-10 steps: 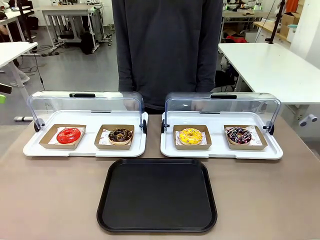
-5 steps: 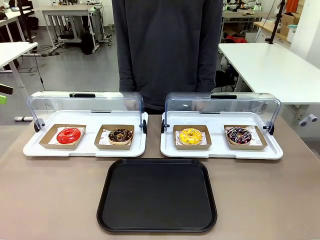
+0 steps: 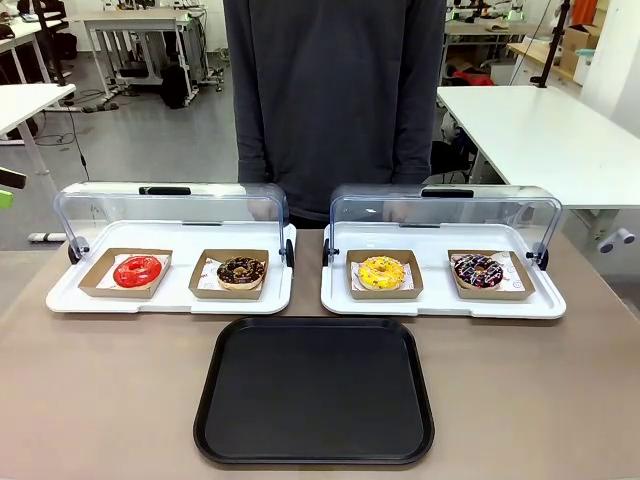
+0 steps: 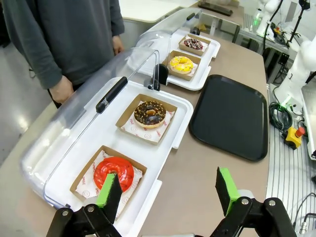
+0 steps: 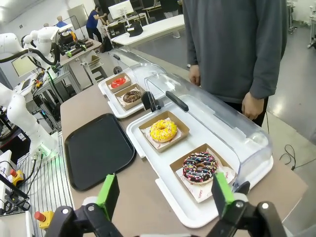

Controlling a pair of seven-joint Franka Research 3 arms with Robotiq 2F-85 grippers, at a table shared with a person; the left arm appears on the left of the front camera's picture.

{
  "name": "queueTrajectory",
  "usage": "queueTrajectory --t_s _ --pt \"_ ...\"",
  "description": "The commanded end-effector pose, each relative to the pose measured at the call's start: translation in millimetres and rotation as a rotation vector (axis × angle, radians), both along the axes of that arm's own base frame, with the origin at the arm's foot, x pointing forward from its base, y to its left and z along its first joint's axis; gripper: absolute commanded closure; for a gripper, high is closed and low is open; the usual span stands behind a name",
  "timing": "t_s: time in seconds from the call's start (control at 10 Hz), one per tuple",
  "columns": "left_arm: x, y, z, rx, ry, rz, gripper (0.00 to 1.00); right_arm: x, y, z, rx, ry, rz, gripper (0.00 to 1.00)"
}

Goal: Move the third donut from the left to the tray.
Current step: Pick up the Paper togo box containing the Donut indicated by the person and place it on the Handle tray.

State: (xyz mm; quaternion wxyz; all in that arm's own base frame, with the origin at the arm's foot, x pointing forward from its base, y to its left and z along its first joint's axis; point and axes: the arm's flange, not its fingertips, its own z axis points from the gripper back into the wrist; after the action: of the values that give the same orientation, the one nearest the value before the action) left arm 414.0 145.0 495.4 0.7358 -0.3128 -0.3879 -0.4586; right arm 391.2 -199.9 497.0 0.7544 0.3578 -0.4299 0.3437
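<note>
The yellow-iced third donut from the left (image 3: 381,271) sits in a brown cardboard holder on the right white tray (image 3: 440,303); it also shows as the yellow donut (image 4: 181,64) and the yellow donut (image 5: 163,130) in the wrist views. The black tray (image 3: 314,390) lies in front of it, nearer me, also seen as the black tray (image 4: 231,116) and the black tray (image 5: 96,149). My left gripper (image 4: 169,190) hangs open high above the table's left end near the red donut (image 4: 114,173). My right gripper (image 5: 164,195) hangs open above the right end, near the sprinkled chocolate donut (image 5: 200,167). Neither holds anything.
The left white tray (image 3: 170,297) carries the red donut (image 3: 137,270) and a chocolate donut (image 3: 241,270). A chocolate donut with sprinkles (image 3: 478,270) sits right of the yellow one. Both clear lids (image 3: 445,209) stand raised at the back. A person (image 3: 335,100) stands at the far side.
</note>
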Motion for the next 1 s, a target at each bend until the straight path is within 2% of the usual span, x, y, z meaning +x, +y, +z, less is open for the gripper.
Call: queueTrajectory --t_s 0.0,0.9 --pt "-1.4 -0.2 1.7 -0.001 0.007 -0.007 0.0 1.6 0.5 0.9 0.009 -0.014 0.003 0.0" --pt "-1.4 -0.2 1.7 -0.001 0.007 -0.007 0.0 1.6 0.5 0.9 0.009 -0.014 0.003 0.0"
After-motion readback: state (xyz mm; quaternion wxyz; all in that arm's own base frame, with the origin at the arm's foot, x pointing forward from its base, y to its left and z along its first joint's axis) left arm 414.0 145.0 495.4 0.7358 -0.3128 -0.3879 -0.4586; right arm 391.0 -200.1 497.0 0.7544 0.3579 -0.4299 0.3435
